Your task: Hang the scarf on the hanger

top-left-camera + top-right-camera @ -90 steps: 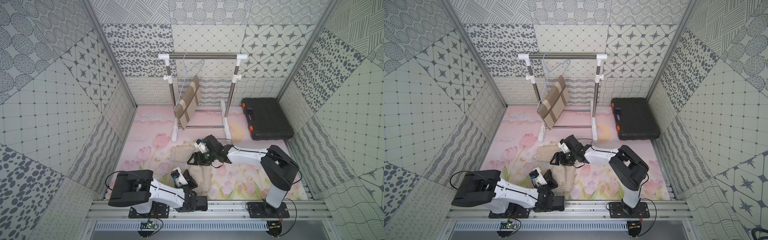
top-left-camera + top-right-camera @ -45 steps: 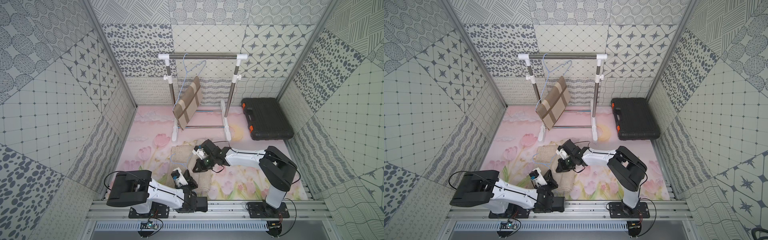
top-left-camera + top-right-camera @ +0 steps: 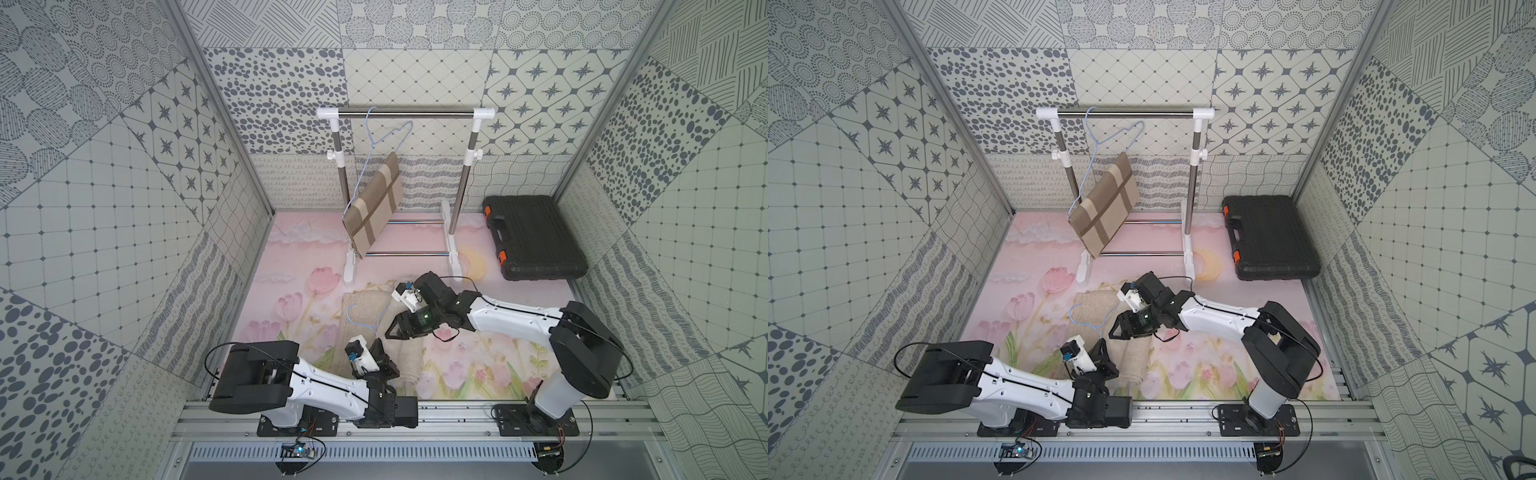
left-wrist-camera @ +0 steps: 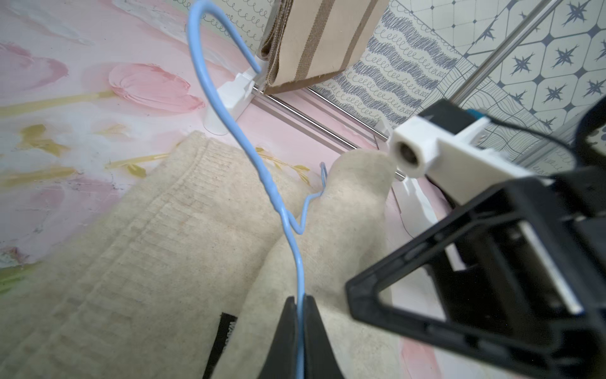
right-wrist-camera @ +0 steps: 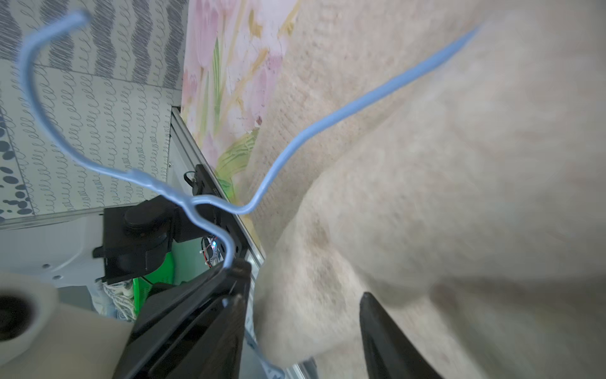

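The scarf (image 4: 147, 262), likely soft and limp, suits a bunched-fold grasp by the spread right tool (image 5: 303, 295); the left tool (image 4: 298, 300) pinches the thin wire hanger (image 4: 262, 170).

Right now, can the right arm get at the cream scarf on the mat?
Likely yes: the right claw stands open astride a fold of the cream scarf, nothing between them. The blue hanger, pinched in the left claw, passes close by.

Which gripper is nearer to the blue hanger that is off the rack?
Left. The left gripper is shut on the blue hanger; the right gripper is beside it, jaws apart over the beige scarf.
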Controlling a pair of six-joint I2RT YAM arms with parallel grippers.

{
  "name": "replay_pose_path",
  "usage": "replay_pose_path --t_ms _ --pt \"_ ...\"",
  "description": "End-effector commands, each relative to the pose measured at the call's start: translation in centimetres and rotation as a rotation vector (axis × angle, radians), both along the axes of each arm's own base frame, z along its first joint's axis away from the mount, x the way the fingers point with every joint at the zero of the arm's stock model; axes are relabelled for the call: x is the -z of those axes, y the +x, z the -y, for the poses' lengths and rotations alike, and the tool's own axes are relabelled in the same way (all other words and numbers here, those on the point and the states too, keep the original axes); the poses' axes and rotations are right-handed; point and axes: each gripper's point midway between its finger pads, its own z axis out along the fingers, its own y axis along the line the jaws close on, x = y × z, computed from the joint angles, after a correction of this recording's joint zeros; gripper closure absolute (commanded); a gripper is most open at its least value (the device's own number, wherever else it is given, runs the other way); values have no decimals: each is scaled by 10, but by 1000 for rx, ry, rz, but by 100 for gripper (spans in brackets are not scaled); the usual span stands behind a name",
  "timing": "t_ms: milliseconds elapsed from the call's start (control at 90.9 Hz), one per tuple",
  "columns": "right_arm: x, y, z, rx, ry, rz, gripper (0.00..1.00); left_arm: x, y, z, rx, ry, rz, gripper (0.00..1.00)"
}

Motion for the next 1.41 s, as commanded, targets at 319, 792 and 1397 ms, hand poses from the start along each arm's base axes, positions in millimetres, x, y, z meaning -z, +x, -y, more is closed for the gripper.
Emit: replay_pose_path --t_ms 319,792,1397 --pt "-29 17 -39 -5 104 -47 26 -47 1 -14 -69 -495 239 100" --pt "-10 20 -61 15 181 -147 45 -50 0 -4 -59 -491 243 100" --pt "-21 32 -41 56 272 -186 100 -74 -6 -10 -17 -388 235 43"
